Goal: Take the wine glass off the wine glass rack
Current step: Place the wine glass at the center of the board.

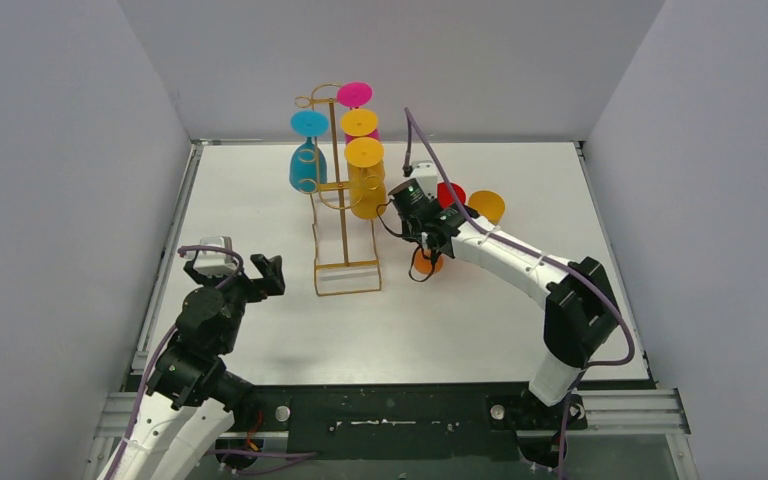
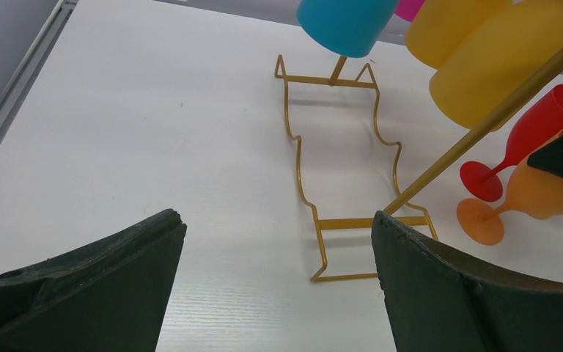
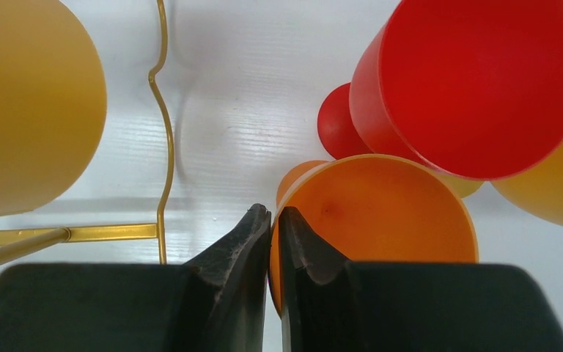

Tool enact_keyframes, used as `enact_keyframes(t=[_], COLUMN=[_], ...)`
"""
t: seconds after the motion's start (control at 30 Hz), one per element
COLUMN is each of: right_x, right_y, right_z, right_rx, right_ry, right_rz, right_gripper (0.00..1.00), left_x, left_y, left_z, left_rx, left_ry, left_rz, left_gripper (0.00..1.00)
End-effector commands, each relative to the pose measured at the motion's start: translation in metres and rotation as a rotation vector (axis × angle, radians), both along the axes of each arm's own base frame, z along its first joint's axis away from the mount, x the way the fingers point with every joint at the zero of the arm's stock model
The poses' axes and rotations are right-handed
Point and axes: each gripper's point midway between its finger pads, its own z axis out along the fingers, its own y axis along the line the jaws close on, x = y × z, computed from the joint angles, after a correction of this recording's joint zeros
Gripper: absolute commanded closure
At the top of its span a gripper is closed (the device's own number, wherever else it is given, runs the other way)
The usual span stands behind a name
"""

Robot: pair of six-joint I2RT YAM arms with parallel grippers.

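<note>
My right gripper (image 3: 273,213) pinches the orange wine glass (image 3: 381,213) by its rim, with the wine glass rack (image 3: 110,233) to its left. My left gripper (image 2: 276,220) gapes wide, empty.

The top external view looks down from above and behind the arm bases, covering the whole table (image 1: 260,320) and the wine glass rack (image 1: 345,235). The left wrist view faces forward and down past the left gripper (image 2: 277,218), at middle range from the rack base. The right wrist view, past the right gripper (image 3: 274,213), is very close on the orange wine glass (image 3: 381,213) and red wine glass (image 3: 484,81); all views share these and the rack base.
</note>
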Motion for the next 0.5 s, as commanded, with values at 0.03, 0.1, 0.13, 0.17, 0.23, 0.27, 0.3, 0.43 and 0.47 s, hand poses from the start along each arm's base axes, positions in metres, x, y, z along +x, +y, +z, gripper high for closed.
enact_keyframes(t=[0.03, 0.1, 0.13, 0.17, 0.23, 0.27, 0.3, 0.43, 0.47], right_x=[0.013, 0.013, 0.014, 0.014, 0.015, 0.015, 0.016, 0.015, 0.014], right_y=[0.001, 0.003, 0.002, 0.002, 0.002, 0.002, 0.002, 0.003, 0.005], right_z=[0.014, 0.016, 0.017, 0.018, 0.023, 0.024, 0.025, 0.029, 0.031], right_rx=[-0.031, -0.029, -0.031, -0.029, -0.026, -0.024, -0.026, -0.025, -0.024], right_ry=[-0.037, -0.039, -0.042, -0.045, -0.055, -0.058, -0.059, -0.060, -0.061], right_rz=[0.002, 0.015, 0.012, 0.012, 0.010, 0.012, 0.012, 0.019, 0.023], right_gripper=[0.89, 0.87, 0.85, 0.84, 0.74, 0.71, 0.70, 0.64, 0.64], left_x=[0.002, 0.002, 0.002, 0.002, 0.003, 0.003, 0.003, 0.003, 0.003], left_y=[-0.002, -0.003, -0.002, -0.002, -0.002, -0.002, -0.002, -0.002, -0.002], left_z=[0.010, 0.010, 0.009, 0.010, 0.009, 0.009, 0.009, 0.007, 0.008], left_rx=[-0.004, -0.003, -0.002, -0.001, 0.000, 0.000, 0.000, 0.003, 0.004], left_ry=[-0.033, -0.032, -0.029, -0.030, -0.028, -0.028, -0.028, -0.021, -0.021], left_rz=[-0.015, -0.018, -0.015, -0.015, -0.014, -0.015, -0.013, -0.013, -0.012], left_gripper=[0.03, 0.03, 0.03, 0.03, 0.03, 0.03, 0.03, 0.03, 0.03])
